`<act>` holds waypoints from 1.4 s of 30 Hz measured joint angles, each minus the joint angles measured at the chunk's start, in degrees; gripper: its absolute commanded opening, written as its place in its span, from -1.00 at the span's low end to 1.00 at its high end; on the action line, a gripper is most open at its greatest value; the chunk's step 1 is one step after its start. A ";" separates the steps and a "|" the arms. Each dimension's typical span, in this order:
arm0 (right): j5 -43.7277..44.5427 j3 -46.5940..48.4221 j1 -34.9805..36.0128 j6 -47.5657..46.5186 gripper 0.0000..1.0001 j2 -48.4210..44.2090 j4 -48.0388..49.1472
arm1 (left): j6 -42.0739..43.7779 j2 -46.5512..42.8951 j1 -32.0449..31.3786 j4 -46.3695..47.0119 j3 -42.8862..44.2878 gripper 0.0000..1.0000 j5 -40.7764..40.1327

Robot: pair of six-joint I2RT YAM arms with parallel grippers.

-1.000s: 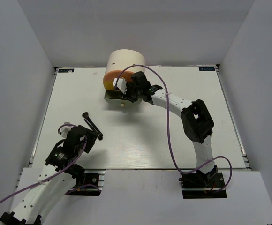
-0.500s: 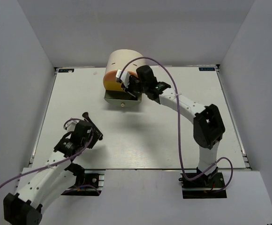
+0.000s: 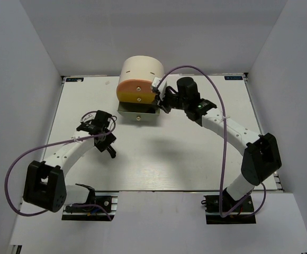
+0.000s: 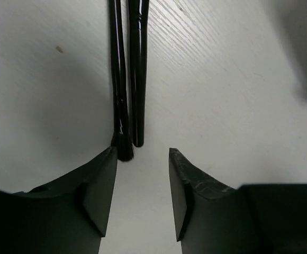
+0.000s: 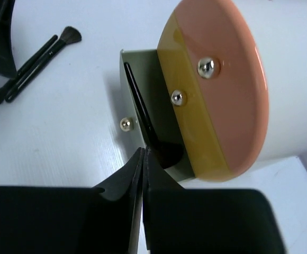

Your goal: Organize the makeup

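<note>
"Black handles on the left half of the table (image 3: 206, 159). What are they?" asks one.

"Two brushes lying side by side, about midway between the near and far edges," says the other. "One is a fan brush (image 5: 69, 37), the other a thin brush (image 5: 27, 64)."

"And the left gripper (image 4: 142, 153)?"

"It's right at their ends, with its fingers spread and nothing between them. One fingertip is just beside a brush's tip. I can't tell if they touch."

"What's further right?"

"A round cream box (image 3: 143, 69) at the far edge, near its middle, with the drawer fronts facing the near edge. The orange front (image 5: 222, 84) is on top and the yellow front (image 5: 188, 111) is under it, both pushed in. The grey-green bottom drawer (image 3: 137, 114) is pulled out over the table."

"Is anything in it?"

"A slim black stick (image 5: 140, 106) lies lengthwise inside. There's also something dark under the yellow front, too shadowed to name."

"And the right gripper (image 5: 143, 153)?"

"It's clenched, with the fingers pressed flat together and nothing to be seen between them. The tips are well above the open drawer, clear of the stick."
</note>
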 measured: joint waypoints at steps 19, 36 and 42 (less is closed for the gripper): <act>-4.00 -12.92 -6.10 5.42 -1.00 -6.71 1.75 | 11.45 11.28 11.65 2.58 1.40 -0.05 5.90; -5.22 -13.90 -7.69 5.92 -1.00 -7.34 1.84 | 14.21 16.65 12.79 5.70 2.03 -0.09 8.09; -5.84 -13.92 -7.98 6.51 -1.00 -7.43 1.88 | 15.28 16.63 12.79 5.92 1.68 -0.60 8.02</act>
